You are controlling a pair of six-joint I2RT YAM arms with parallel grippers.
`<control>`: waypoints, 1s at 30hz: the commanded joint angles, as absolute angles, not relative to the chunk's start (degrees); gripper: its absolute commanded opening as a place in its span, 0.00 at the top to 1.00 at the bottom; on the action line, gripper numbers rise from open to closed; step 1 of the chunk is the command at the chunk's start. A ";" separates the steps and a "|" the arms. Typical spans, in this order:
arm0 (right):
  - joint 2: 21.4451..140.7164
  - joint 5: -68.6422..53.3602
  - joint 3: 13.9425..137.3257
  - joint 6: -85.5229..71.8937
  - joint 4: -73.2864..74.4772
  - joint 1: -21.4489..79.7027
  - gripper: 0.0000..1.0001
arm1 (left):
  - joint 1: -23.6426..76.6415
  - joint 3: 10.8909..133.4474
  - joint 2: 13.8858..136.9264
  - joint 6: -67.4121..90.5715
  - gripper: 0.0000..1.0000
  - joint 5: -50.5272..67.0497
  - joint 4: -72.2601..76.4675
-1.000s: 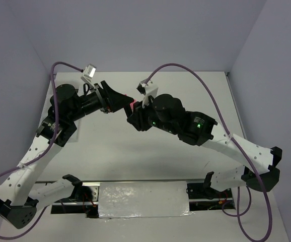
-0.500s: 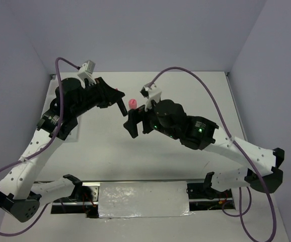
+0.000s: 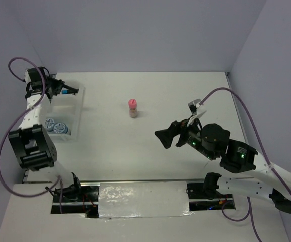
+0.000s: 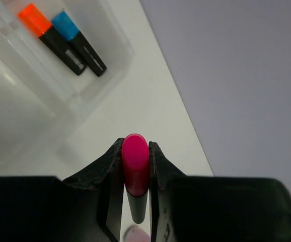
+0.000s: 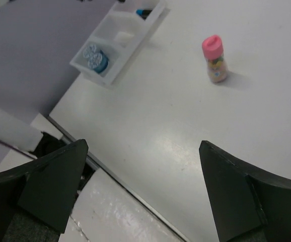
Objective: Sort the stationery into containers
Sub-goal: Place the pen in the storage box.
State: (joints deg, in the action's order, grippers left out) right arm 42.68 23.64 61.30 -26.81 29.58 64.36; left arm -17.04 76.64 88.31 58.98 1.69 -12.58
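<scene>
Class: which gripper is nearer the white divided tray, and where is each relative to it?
Left. The left gripper, shut on the pink-capped marker, hovers at the tray's far end; the open right gripper hangs far to its right, past the pink-capped tube.

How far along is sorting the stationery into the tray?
Done: the orange marker and blue marker lie together in one compartment of the tray, and the two blue rolls sit in another. In hand: the left pincer is shut on the pink marker, near the tray. Left: the pink-capped tube stands on the table; the right pincer is open and empty.
</scene>
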 commanded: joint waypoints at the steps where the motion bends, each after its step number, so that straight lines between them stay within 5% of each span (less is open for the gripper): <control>1: 42.63 18.38 55.56 -28.82 26.02 64.34 0.00 | -18.80 82.60 97.88 65.65 1.00 4.04 -2.64; 10: 44.56 13.36 50.27 -28.92 23.38 64.42 0.00 | -20.04 94.12 111.79 64.16 0.99 0.26 -1.49; 30: 41.84 16.70 48.96 -29.18 26.54 64.34 0.00 | -22.41 94.84 117.69 64.86 0.94 2.81 2.19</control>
State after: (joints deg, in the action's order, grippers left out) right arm 41.85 15.84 49.60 -28.75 27.09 64.36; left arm -22.26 94.02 118.76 64.71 1.65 -1.26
